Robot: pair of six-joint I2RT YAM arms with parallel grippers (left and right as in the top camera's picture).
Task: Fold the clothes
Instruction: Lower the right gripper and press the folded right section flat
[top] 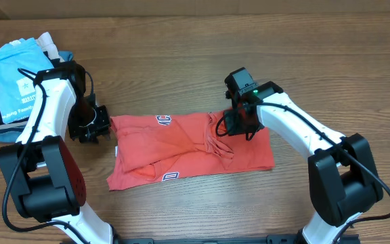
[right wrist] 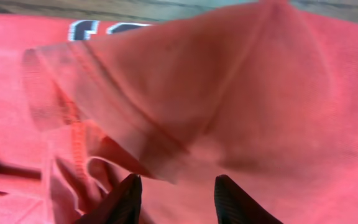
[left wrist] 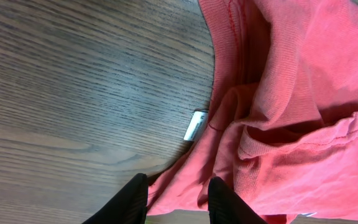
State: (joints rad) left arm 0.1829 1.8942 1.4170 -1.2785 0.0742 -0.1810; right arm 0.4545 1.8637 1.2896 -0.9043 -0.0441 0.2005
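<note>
The left gripper's [left wrist: 178,202] two fingers hover empty by the crumpled left edge of the red shirt [left wrist: 291,124]. The jaws stand partway apart. Just ahead of them a small white label [left wrist: 195,126] peeks out at the shirt's border. From there the cloth spreads ahead and to one side, with bare table [left wrist: 73,93] on the other side. The right gripper [right wrist: 178,199] has its jaws partway apart too, with a raised, hemmed fold of the shirt right in front of them. Whether it is gripped cannot be told. Beyond that fold the cloth lies flat, with the lettering [right wrist: 82,29] at its far edge. The shirt's long axis runs from the left jaws at one end across to past the right jaws, which sit over its right-hand part. Any fold along that axis therefore seems to start from the right-hand part.
</note>
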